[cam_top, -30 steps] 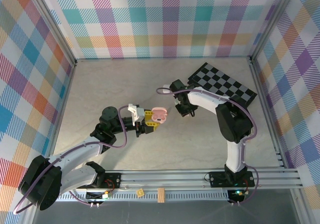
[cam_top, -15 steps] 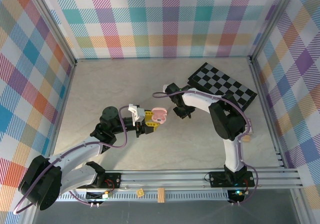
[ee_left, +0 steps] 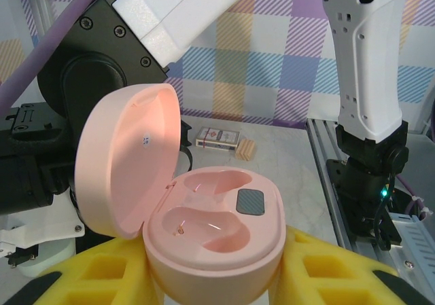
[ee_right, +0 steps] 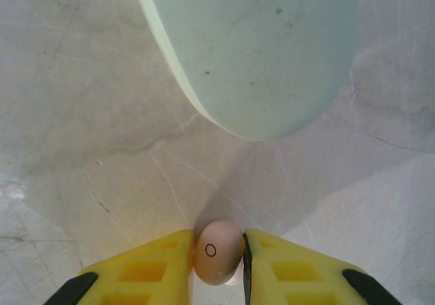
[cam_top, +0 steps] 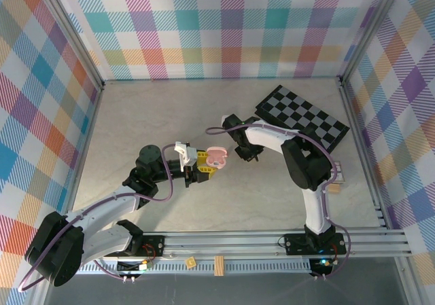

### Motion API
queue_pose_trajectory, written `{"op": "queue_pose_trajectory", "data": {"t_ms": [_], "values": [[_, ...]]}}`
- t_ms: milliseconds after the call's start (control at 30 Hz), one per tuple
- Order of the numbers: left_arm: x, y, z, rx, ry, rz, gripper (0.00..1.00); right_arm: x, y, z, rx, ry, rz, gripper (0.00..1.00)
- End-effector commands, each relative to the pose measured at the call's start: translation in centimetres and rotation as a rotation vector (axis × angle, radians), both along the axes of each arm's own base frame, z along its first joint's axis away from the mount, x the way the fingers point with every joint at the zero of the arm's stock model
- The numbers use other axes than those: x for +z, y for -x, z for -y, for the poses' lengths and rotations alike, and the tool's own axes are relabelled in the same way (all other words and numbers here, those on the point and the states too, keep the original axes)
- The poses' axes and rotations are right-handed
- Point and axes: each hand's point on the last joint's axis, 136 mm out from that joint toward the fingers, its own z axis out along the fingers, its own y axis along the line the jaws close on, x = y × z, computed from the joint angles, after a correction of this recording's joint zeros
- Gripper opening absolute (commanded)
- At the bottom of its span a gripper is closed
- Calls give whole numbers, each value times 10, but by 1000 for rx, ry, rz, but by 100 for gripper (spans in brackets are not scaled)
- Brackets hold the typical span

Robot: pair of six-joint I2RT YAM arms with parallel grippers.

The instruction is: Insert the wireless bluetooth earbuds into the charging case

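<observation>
While you look through the right wrist camera, you find at the bottom centre of the frame the right gripper [ee_right: 219, 261], its yellow fingers [ee_right: 153, 267] pressed together on a pink earbud [ee_right: 217, 249], one pad on each side. Above it, in the upper half, a closed mint green case [ee_right: 251, 47] lies on the table [ee_right: 75, 128], apart from the bud.

In the left wrist view the left gripper [ee_left: 214, 281] clamps the pink charging case [ee_left: 211, 247] at the lower centre. Its lid [ee_left: 126, 162] stands open to the left and both wells [ee_left: 204, 217] are empty.

From above, you see the two grippers near each other at the middle of the frame, with the pink case just left of the right gripper. The checkered board [cam_top: 302, 118] is farther, at the upper right.

I judge the task to be near its beginning: one bud is gripped, no bud is seated. You need to carry this bud over the open case, put it in its well, and then bring the second one.
</observation>
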Motion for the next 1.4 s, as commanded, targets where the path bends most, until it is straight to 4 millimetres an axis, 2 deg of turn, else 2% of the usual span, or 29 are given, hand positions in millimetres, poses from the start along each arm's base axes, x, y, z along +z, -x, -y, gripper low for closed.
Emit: {"op": "queue_pose_trajectory", "data": {"t_ms": [0, 200, 367, 500, 667, 867, 1100, 1200, 1367], "values": [[13, 0, 0, 2, 15, 52, 37, -1, 0, 3, 12, 39, -9, 23], [12, -2, 0, 5, 15, 51, 37, 17, 2, -4, 5, -45, 24, 21], [13, -5, 1, 11, 31, 54, 37, 55, 9, -11, -51, -255, 60, 21], [17, -8, 2, 17, 48, 62, 37, 94, 22, -15, -62, -450, 79, 21], [21, -11, 6, 11, 60, 64, 37, 152, 52, -28, -2, -691, 86, 23], [24, -18, 10, 7, 71, 69, 37, 221, 100, -47, 133, -957, 56, 23], [30, -22, 17, -22, 73, 86, 37, 290, 147, -69, 342, -1244, 16, 22], [32, -22, 19, -37, 75, 90, 37, 303, 156, -77, 385, -1308, -8, 21], [36, -19, 20, -56, 80, 90, 36, 300, 162, -94, 433, -1304, -48, 21]]}}
